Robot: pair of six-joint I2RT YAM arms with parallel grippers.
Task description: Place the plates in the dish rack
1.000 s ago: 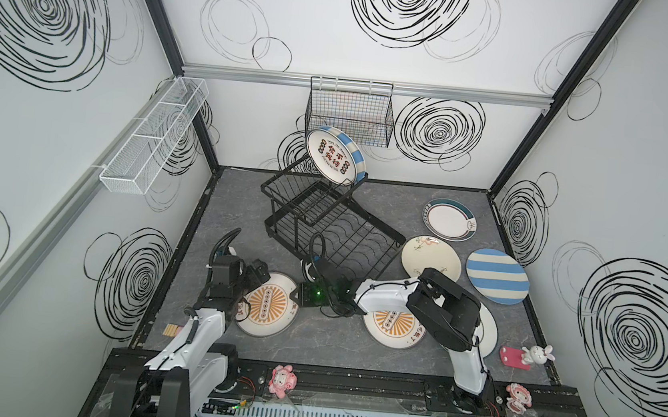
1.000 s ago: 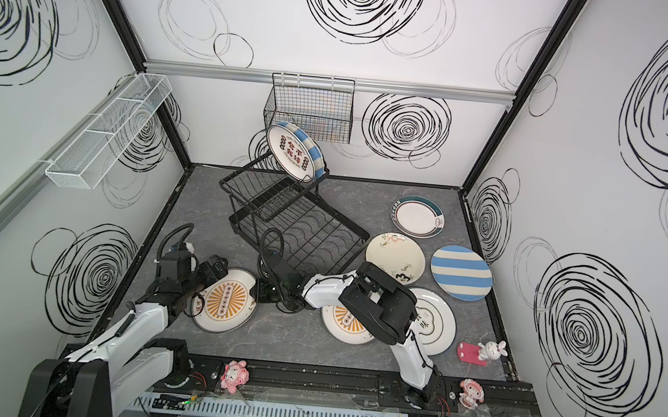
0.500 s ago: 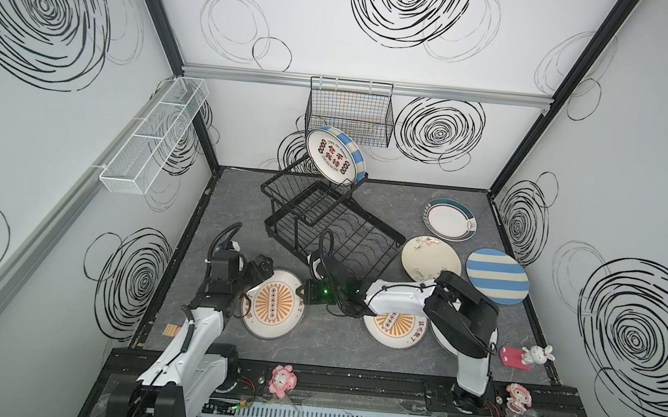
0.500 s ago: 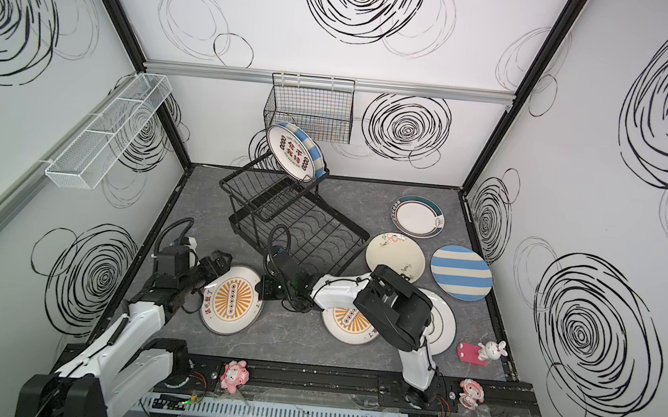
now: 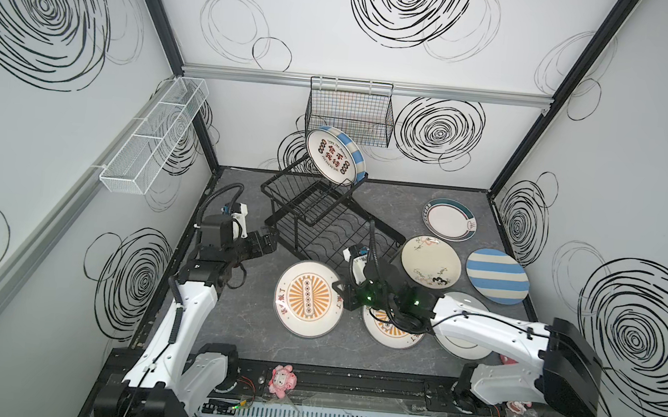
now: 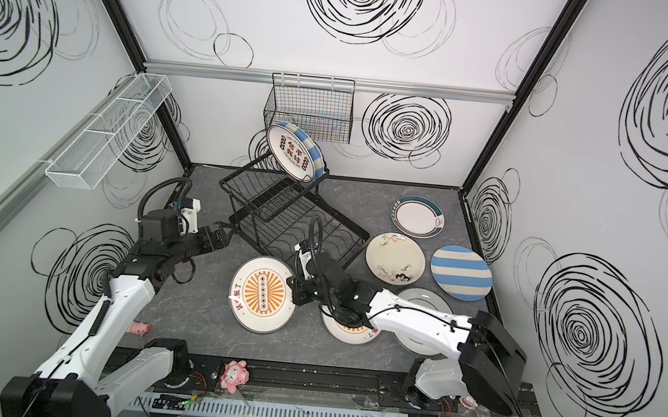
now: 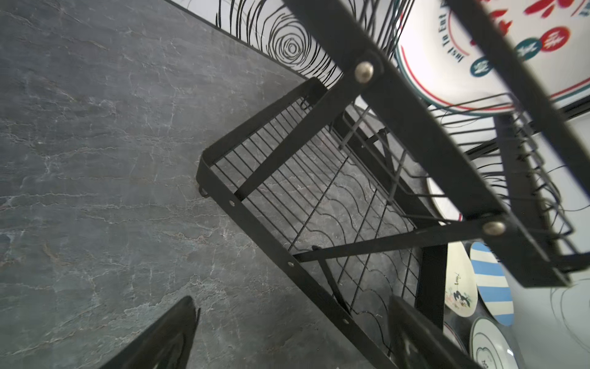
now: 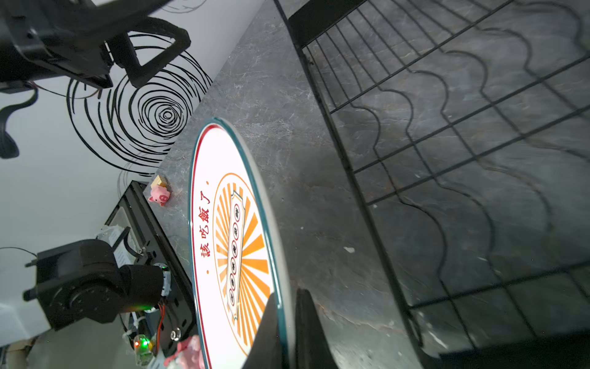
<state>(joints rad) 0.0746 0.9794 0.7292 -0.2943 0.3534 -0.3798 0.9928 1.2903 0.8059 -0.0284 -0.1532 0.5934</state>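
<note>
Plate with the orange sunburst is up in the air just beside the dish rack, its rim pinched tight by your right gripper. Slowly turn it on edge, then lower it into a wavy slot of the rack.

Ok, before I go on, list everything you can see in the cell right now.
dish rack: one, black wire, back middle.
held sunburst plate: one, white and orange, front middle.
second sunburst plate: one, same colours, flat under the right arm.
plain plate: one, greyish white, partly under that arm.
floral plate: one, cream, right of the rack.
striped plate: one, blue and cream, far right.
teal-rimmed plate: one, white, back right.
racked plates: two, red-lettered white in front, blue-striped behind, upper tier.
wall basket: one, black, back wall.
mesh basket: one, white, left wall.
pink toys: at least three, along the front edge.
left gripper: one, black, open, facing the rack.
right gripper: one, black, shut on the held sunburst plate's rim.
</note>
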